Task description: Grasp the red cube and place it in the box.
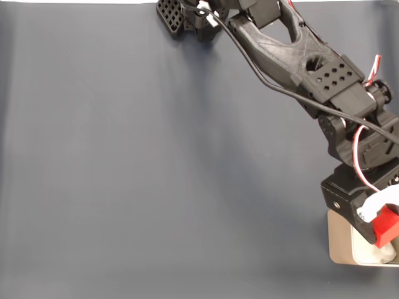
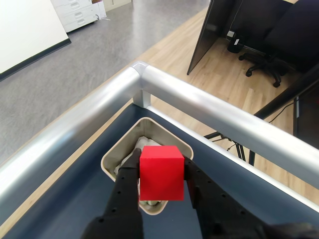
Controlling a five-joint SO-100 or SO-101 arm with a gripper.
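Note:
The red cube (image 2: 161, 173) is held between my gripper's black fingers (image 2: 127, 184), hanging right above the box (image 2: 110, 158) in the wrist view. My gripper (image 2: 160, 174) is shut on the cube. The box is beige plastic with rounded corners, its white wrinkly lining (image 2: 125, 162) showing beside the cube. In the fixed view the cube (image 1: 387, 225) sits at the far right under the gripper (image 1: 381, 224), over the box (image 1: 340, 243) at the lower right edge of the table.
A dark blue-grey mat (image 1: 156, 162) covers the table. A silver metal rail (image 2: 199, 99) frames the table corner just beyond the box. The black arm (image 1: 293, 50) reaches in from the top of the fixed view.

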